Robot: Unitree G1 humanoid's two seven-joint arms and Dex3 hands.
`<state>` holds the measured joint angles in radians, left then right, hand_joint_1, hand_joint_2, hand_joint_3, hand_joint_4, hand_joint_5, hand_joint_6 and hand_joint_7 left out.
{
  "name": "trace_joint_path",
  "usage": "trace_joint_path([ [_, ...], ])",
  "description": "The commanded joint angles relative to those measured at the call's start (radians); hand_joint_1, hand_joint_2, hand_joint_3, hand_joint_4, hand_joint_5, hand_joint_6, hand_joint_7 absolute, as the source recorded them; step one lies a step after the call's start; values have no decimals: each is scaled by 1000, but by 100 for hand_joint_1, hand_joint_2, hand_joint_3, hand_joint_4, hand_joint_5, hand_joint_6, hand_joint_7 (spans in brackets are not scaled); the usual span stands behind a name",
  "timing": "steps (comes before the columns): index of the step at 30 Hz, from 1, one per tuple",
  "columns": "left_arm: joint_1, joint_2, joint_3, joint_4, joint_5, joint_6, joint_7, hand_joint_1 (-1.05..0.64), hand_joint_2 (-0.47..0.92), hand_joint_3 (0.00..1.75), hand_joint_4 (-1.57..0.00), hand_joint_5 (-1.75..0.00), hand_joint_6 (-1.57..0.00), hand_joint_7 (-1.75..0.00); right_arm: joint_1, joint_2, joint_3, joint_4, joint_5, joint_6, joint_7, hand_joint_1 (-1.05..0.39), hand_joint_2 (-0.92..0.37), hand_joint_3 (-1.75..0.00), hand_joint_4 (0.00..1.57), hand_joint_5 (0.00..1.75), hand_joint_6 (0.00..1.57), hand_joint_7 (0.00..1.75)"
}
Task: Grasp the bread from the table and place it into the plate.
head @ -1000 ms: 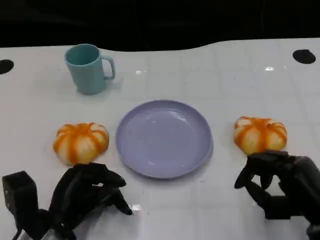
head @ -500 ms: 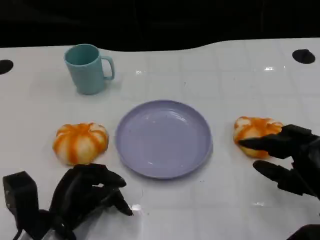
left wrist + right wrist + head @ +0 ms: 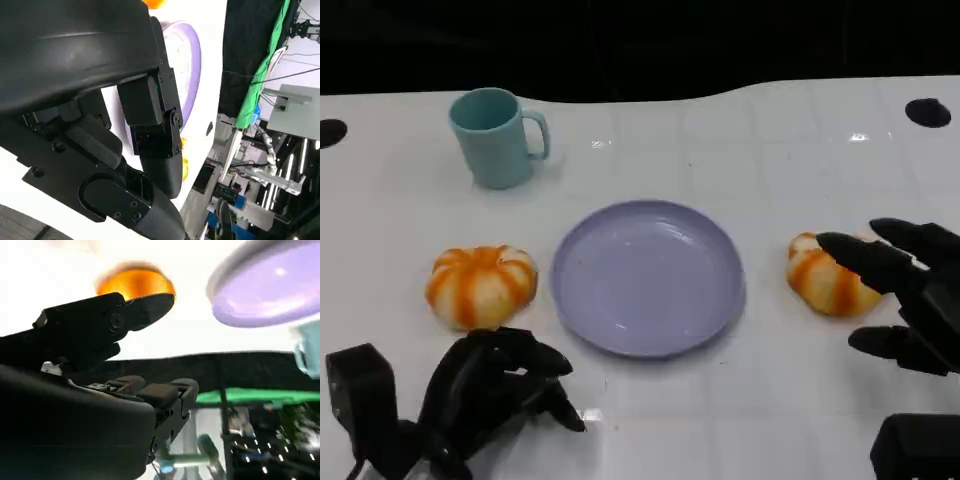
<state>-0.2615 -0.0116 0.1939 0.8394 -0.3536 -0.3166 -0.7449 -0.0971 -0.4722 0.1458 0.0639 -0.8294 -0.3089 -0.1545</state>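
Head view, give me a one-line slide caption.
Right hand spreads its fingers over the right bread beside the empty purple plate; left hand rests curled.

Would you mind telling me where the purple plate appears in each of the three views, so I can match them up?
Head view: the purple plate lies at the centre, between the two breads.
Left wrist view: its rim curves out from behind the left hand.
Right wrist view: upper right corner.
Shared landmark: the right-side bread, orange beside the plate in the right wrist view.
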Motion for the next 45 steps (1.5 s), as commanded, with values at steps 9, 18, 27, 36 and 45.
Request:
trace_joint_path([
  [9,0,11,-2,3,11,-22,3,-105,73,0,-157,-58,-157,-20,-169,-6,118,181,-66,76,11,-52,-83,0,10,10,20,0],
  [18,-3,10,1,7,10,-20,0,-105,73,0,-157,-58,-157,-20,-304,53,207,403,-81,115,-56,-49,-83,0,14,13,22,1],
  [27,2,11,2,0,9,-18,2,-105,73,0,-157,-58,-157,-21,-437,114,285,653,-69,126,-111,-43,-83,0,17,13,23,0],
  [36,11,10,6,-13,-2,-4,-4,-105,72,0,-157,-58,-157,-20,-544,171,340,866,-61,153,-146,-39,-81,0,21,13,26,1],
  [45,25,9,0,-42,7,7,11,-105,72,0,-157,-59,-157,-21,-614,189,374,1032,-33,121,-217,-34,-84,-1,41,17,38,4],
])
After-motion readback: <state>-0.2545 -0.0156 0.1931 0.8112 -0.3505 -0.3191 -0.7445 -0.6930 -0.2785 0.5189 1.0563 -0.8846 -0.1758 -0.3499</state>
